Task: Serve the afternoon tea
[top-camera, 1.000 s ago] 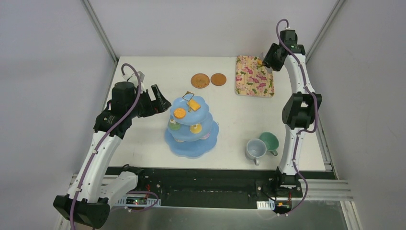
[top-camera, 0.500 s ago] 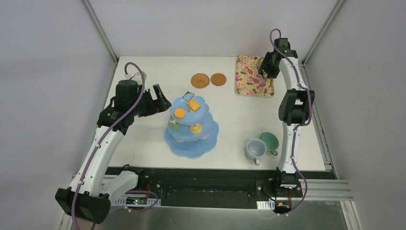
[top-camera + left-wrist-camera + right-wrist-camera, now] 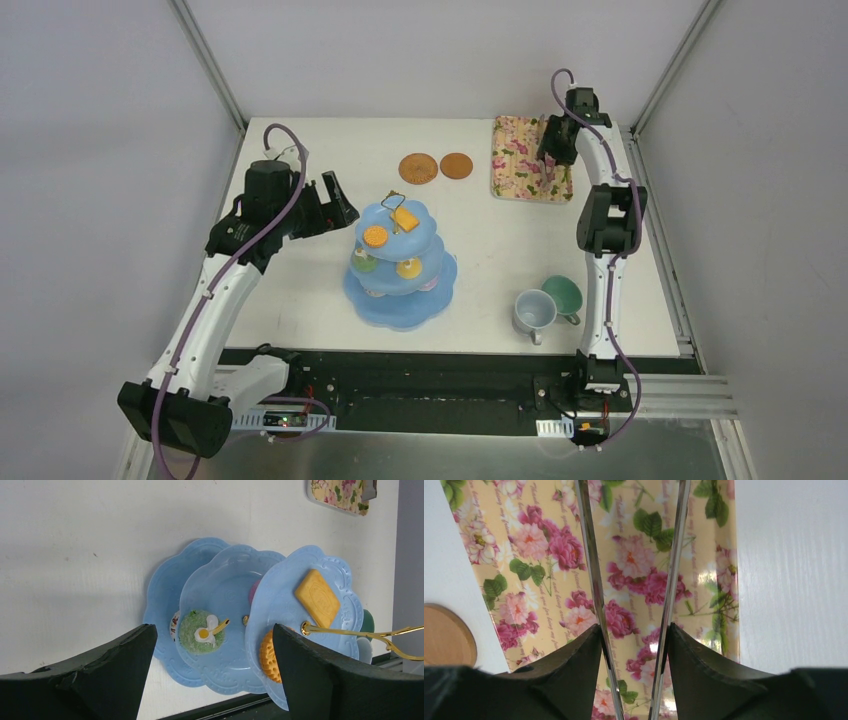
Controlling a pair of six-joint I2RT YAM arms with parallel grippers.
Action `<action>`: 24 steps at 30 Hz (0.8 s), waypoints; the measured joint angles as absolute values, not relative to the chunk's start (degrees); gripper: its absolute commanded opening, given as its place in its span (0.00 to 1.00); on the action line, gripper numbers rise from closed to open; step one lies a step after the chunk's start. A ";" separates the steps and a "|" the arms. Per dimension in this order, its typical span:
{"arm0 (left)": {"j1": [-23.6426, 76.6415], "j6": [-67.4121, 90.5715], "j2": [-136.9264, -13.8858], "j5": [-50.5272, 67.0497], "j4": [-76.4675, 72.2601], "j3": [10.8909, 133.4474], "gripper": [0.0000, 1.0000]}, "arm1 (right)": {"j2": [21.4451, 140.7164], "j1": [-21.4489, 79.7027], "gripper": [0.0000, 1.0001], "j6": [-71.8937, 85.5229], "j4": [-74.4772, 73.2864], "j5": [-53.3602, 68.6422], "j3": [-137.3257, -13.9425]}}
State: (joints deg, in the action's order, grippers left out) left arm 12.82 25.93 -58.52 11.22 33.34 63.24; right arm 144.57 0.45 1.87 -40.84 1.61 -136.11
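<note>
The light-blue three-tier stand (image 3: 400, 270) stands mid-table. A rectangular biscuit (image 3: 316, 597) and a round biscuit (image 3: 269, 655) lie on its top tier, and a green donut (image 3: 200, 632) on the middle one. My left gripper (image 3: 340, 205) hangs open just left of the stand, touching nothing; the left wrist view shows its jaws (image 3: 214, 630) wide apart. My right gripper (image 3: 634, 627) holds the metal tongs (image 3: 591, 555) over the floral tray (image 3: 524, 555); the tong tips are out of frame. Two brown coasters (image 3: 418, 168) (image 3: 456, 166) lie at the back. A grey-blue cup (image 3: 533, 312) and a green cup (image 3: 563, 295) stand at front right.
The floral tray (image 3: 520, 165) lies at the back right, with the right arm (image 3: 610, 220) rising along the table's right edge. A gold handle (image 3: 380, 632) sticks out of the stand's top. The black rail (image 3: 420, 365) runs along the near edge.
The right gripper with the tongs has swung in and down over the tray. The orange piece at the tongs' tip a second ago no longer shows. The left arm shifted slightly back.
</note>
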 measured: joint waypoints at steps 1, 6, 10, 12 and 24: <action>12.82 25.91 -58.70 11.25 33.34 63.26 0.90 | 144.77 0.47 0.52 1.04 -40.53 1.61 -136.53; 12.82 25.91 -59.53 11.25 33.34 63.29 0.90 | 145.16 0.62 0.52 -1.93 -38.83 1.45 -137.40; 12.82 25.89 -59.90 11.25 33.34 63.31 0.90 | 146.15 0.73 0.51 -3.09 -38.17 0.99 -138.63; 12.82 25.87 -59.92 11.22 33.34 63.31 0.90 | 146.76 0.89 0.48 -3.66 -38.09 0.19 -138.98; 12.82 25.89 -60.14 11.25 33.34 63.40 0.90 | 147.63 1.85 0.32 -6.31 -37.91 -2.81 -138.98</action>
